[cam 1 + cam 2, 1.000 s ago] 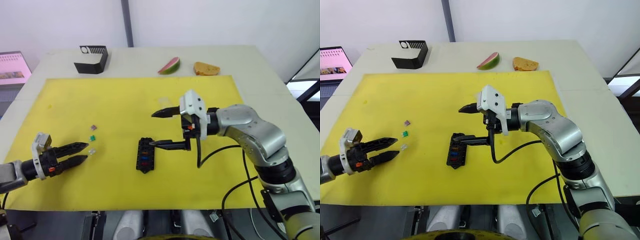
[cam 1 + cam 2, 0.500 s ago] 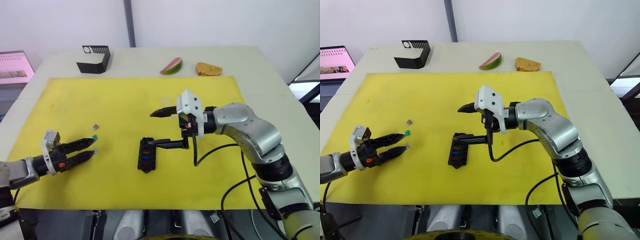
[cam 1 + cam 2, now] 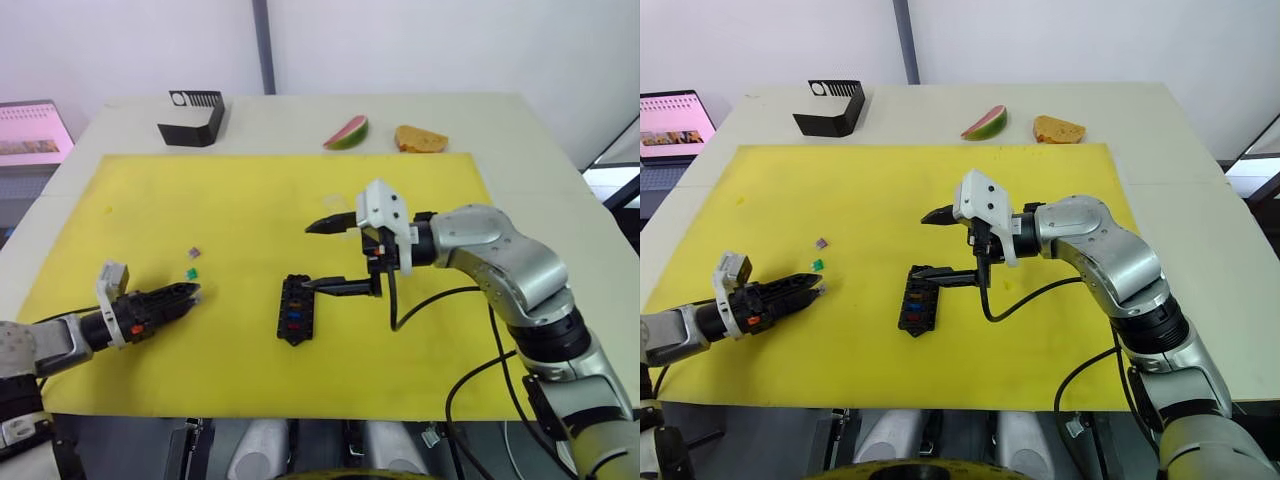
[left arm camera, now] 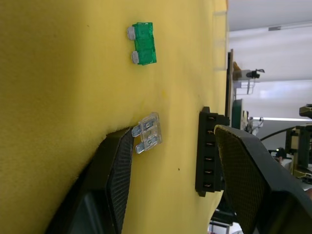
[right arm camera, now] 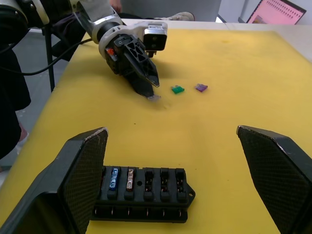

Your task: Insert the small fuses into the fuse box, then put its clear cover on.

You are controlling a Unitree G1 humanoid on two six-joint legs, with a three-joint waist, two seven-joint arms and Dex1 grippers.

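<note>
While my left pincer (image 3: 808,291) sits low on the yellow mat (image 3: 1040,190), its fingers are spread only a little, with the clear grey fuse (image 4: 147,132) lying between them and touching the inner face of one finger; nothing is pinched yet. The green fuse (image 4: 142,43) lies just beyond the clear one, and the purple fuse (image 3: 821,243) a bit farther up the mat. The fuse box (image 3: 919,299) rests mid-mat, with blue, red and brown fuses already seated in its slots, as the right wrist view shows. My right pincer (image 3: 936,246) hangs over the box's far end, fingers spread wide and holding nothing. I cannot find the clear cover in any view.

I judge the clear fuse to be nearly weightless, hard and slick, so it could skate across the mat or flip if one finger reaches it first. The body is stiff plastic, while the two metal blades are thin. I would close squarely on the flat plastic body across its broad faces, leaving the blades free for the slot. A gentle, centred squeeze should do; too much force might shoot it out sideways.

A black bracket (image 3: 830,107), a watermelon slice (image 3: 984,123) and a piece of bread (image 3: 1057,129) lie on the counter (image 3: 1170,200) beyond the mat.
</note>
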